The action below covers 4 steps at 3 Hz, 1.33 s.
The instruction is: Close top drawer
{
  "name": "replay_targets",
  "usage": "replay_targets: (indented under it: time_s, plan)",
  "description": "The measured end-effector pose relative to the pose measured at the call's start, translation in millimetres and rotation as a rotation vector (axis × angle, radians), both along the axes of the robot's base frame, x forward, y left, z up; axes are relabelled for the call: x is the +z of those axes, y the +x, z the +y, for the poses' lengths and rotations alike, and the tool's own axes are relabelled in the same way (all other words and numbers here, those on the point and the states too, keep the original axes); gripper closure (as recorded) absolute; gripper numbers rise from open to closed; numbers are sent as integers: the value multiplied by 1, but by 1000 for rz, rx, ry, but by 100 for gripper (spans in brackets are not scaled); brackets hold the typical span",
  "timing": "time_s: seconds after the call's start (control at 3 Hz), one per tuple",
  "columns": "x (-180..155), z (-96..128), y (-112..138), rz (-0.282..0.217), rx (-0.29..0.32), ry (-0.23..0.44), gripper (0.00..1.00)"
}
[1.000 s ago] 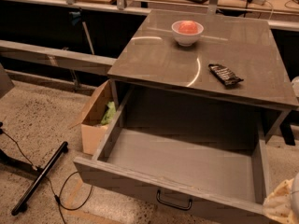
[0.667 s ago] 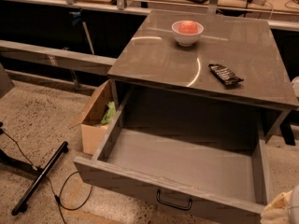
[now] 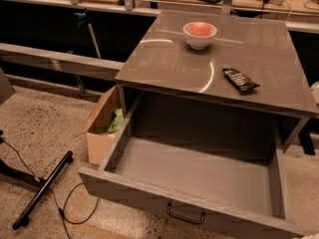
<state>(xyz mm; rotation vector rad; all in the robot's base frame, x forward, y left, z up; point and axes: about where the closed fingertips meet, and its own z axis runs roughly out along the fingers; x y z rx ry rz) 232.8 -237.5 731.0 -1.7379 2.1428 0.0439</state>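
Observation:
The top drawer is a wide grey wooden drawer, pulled far out of the cabinet toward the camera. Its black handle sits at the centre of the flat front, near the bottom edge of the view. The grey box interior shows nothing inside it. The lower drawers are out of view. The gripper is not in view.
On the grey cabinet top stand a white bowl with something red in it and a dark snack packet. A cardboard box sits on the floor left of the drawer. A black stand leg and cable lie further left.
The pale gripper seen at the bottom right corner has dropped lower and left the view. The drawer has not moved.

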Motion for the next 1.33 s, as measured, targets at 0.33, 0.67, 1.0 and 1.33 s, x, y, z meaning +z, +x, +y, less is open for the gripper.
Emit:
replay_targets:
  time_s: [0.33,0.67,1.0,1.33]
  plan:
    - [-23,11,-8,-64,60,25,100]
    - [-45,21,-7,-129,99,24,100]
    - [-72,29,5,-184,125,13,100]
    - [-88,27,27,-232,132,-15,100]
